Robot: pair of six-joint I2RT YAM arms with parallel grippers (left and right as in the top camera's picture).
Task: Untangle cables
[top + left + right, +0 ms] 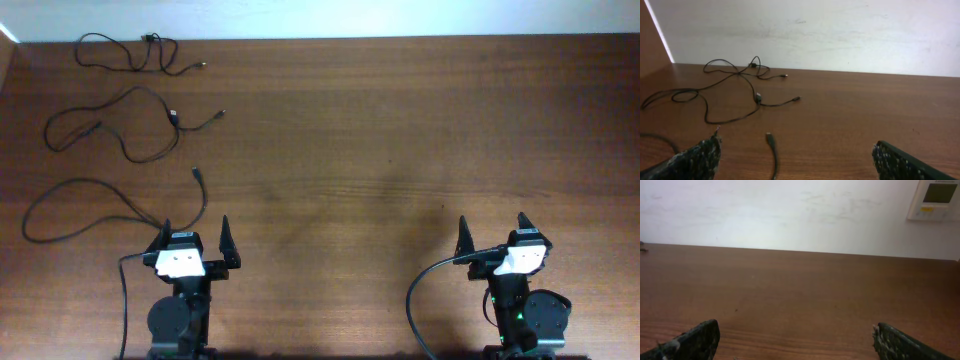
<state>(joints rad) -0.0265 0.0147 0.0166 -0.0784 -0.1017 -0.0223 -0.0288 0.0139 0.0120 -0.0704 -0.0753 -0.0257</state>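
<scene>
Three thin black cables lie apart on the left of the wooden table. The far cable [130, 55] lies at the back left. The middle cable [130, 125] lies in front of it. The near cable [90, 205] loops at the left, with its plug end [195, 172] just ahead of my left gripper [196, 232]. In the left wrist view that plug [769, 136] lies between the open fingers [795, 160], untouched, with the other cables [735, 75] further back. My right gripper [493, 230] is open and empty at the front right [795, 340].
A white wall [815, 30] stands behind the table's far edge. A white wall panel [935, 200] shows at the upper right. Thick black arm cables run by each base [415, 300]. The bare wooden tabletop [400, 150] spans the middle and right.
</scene>
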